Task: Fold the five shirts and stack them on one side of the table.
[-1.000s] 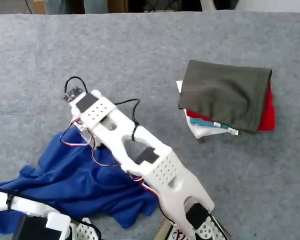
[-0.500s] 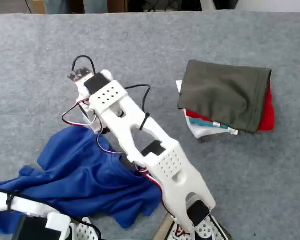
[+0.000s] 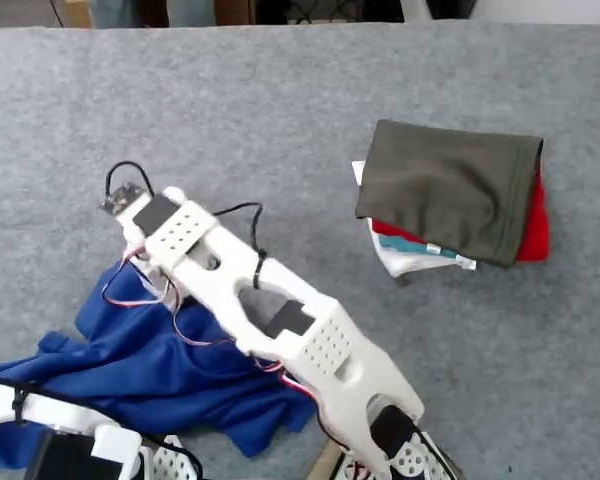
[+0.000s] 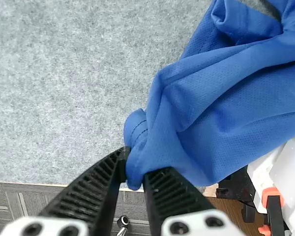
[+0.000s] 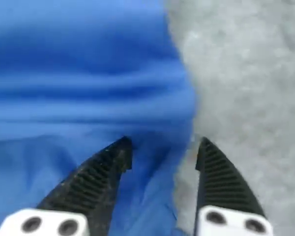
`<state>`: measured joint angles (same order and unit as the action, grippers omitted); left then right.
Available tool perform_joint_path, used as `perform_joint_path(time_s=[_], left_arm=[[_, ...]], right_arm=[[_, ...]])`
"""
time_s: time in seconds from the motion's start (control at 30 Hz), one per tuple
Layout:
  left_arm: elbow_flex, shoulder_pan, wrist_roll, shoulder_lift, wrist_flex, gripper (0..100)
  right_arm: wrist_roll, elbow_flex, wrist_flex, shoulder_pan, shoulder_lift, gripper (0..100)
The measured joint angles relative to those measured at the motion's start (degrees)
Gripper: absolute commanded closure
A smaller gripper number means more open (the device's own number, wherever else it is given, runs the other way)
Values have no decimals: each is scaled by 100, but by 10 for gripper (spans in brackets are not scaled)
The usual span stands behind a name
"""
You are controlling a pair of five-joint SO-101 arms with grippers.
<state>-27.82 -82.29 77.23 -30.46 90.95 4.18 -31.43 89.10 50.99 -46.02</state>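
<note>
Pinching a thin fold of blue shirt (image 4: 226, 108), the left gripper (image 4: 134, 169) may slip while the right gripper (image 5: 162, 145) hangs spread.

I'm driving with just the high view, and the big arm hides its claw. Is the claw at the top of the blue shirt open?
Observer: Yes. The right claw is open and straddles the edge of the blue shirt, with bare table on one side.
Operator: What about the other claw?
Observer: The left claw is shut on a bunched fold of the blue shirt, right at the table's edge.
</note>
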Motion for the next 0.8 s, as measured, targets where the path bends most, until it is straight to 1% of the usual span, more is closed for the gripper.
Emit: perform_joint_path(time_s=[0.03, 0.07, 0.1, 0.13, 0.2, 0.37, 0.43, 0.57, 0.67, 0.8], left_arm=[[0, 0, 0, 0, 0, 971], [0, 0, 0, 0, 0, 971], [0, 0, 0, 0, 0, 971], [0, 0, 0, 0, 0, 971], [0, 0, 0, 0, 0, 971], [-123, 26, 0, 0, 9, 971], [-413, 246, 0, 0, 88, 971], [-782, 607, -9, 0, 360, 971], [-853, 800, -18, -9, 536, 971], [-835, 826, -18, -9, 571, 971]], right_arm=[[0, 9, -35, 0, -44, 987], [0, 18, -35, -44, -44, 962], [0, 26, -26, -97, -44, 970], [0, 35, 18, -132, -44, 988], [0, 35, 246, -299, -44, 985], [-114, 105, 1029, -941, 44, 985], [-264, 404, 1099, -1231, 360, 985], [-712, 1609, 1116, -1688, 1292, 985], [-1187, 2875, 1116, -1741, 2013, 985], [-1758, 4308, 870, -1723, 2998, 984]])
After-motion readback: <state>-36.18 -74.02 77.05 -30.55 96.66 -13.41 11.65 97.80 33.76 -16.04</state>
